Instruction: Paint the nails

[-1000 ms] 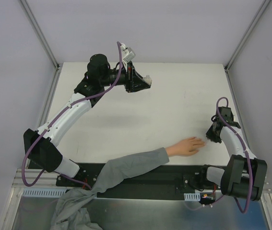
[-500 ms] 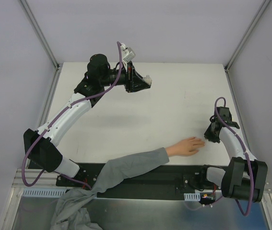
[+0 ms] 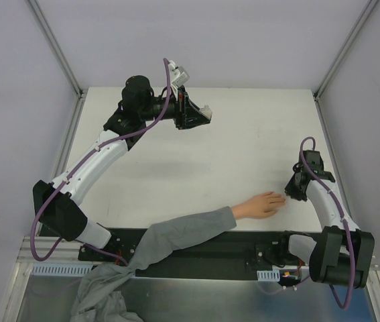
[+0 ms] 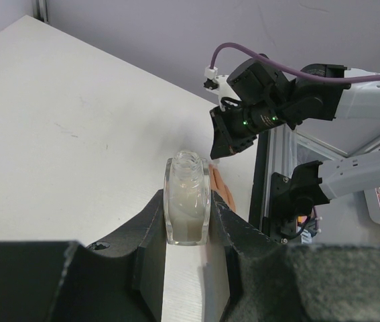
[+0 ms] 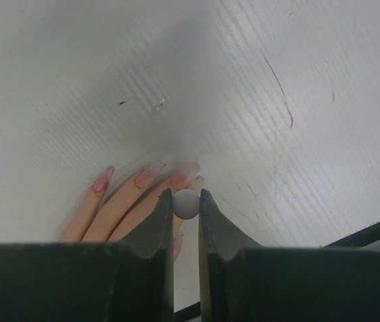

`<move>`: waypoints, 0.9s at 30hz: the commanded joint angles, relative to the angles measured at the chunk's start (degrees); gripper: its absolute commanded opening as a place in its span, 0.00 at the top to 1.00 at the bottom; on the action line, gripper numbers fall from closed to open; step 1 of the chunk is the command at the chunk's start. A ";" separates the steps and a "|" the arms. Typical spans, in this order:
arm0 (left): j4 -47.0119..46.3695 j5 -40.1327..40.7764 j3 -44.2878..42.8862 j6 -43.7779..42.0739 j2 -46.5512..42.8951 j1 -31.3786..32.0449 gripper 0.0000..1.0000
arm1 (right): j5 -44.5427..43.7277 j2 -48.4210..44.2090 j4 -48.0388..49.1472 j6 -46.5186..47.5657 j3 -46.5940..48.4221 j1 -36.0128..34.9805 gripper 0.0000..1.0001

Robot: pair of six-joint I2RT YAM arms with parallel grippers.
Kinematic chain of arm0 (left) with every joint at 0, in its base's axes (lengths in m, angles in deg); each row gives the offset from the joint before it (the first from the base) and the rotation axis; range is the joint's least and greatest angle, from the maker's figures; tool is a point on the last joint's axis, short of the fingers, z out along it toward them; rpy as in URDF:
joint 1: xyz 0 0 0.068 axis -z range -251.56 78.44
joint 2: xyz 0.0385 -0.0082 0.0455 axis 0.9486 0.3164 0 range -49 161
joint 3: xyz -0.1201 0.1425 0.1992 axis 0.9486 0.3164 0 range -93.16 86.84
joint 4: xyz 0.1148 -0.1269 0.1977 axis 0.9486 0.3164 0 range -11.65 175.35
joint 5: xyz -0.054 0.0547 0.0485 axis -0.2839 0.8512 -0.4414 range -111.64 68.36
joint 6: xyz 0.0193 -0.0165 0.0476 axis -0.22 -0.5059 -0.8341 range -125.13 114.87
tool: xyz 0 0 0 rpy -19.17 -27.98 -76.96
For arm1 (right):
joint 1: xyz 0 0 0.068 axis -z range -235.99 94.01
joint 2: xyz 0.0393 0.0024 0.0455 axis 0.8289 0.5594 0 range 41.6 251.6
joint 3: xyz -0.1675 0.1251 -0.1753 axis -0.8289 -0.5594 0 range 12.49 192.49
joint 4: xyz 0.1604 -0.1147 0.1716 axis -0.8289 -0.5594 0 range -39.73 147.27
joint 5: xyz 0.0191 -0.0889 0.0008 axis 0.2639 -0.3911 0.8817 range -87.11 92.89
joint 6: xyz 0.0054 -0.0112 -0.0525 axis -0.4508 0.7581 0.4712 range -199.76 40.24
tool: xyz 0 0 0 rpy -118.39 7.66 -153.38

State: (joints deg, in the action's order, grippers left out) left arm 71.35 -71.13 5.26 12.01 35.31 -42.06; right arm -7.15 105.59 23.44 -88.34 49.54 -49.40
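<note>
Soft, even light is coming from overhead, brightening the white counter [image 3: 243,147] without glare. In the right wrist view a grey shadow is pooling from the centre toward twelve o'clock, and the right end effector [image 5: 185,201] and its grey ball [image 5: 185,204] at six o'clock are blurring. In the left wrist view the left end effector [image 4: 187,221] is smearing dark at six o'clock, while the bottle [image 4: 187,194] is catching pale highlights.

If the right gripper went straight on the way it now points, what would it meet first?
Probably the fingertips of the hand: in the right wrist view the nails lie just beyond the right gripper, which is shut on a small grey round piece. Depth is unclear; the table lies behind.
</note>
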 commanded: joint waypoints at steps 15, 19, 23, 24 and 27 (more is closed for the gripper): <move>-2.40 -1.83 -0.51 -0.27 -2.05 -1.11 1.00 | -1.82 3.51 2.97 0.93 2.40 1.85 1.00; -2.40 -1.92 -0.68 -0.18 -2.05 -1.11 1.00 | -2.52 3.43 2.45 1.02 2.05 2.11 1.00; -2.40 -1.92 -0.68 -0.18 -1.87 -1.11 1.00 | -2.88 2.90 2.27 1.02 1.35 2.64 1.00; -2.40 -1.92 -0.68 -0.18 -1.78 -1.11 1.00 | -2.96 2.90 2.27 0.93 1.18 2.99 1.00; -2.40 -1.92 -0.77 -0.18 -1.78 -1.11 1.00 | -2.96 2.99 2.36 0.93 1.17 3.34 1.00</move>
State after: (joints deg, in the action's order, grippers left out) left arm 71.35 -71.15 5.26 11.99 35.31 -42.43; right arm -8.53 108.87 26.20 -87.99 49.57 -46.95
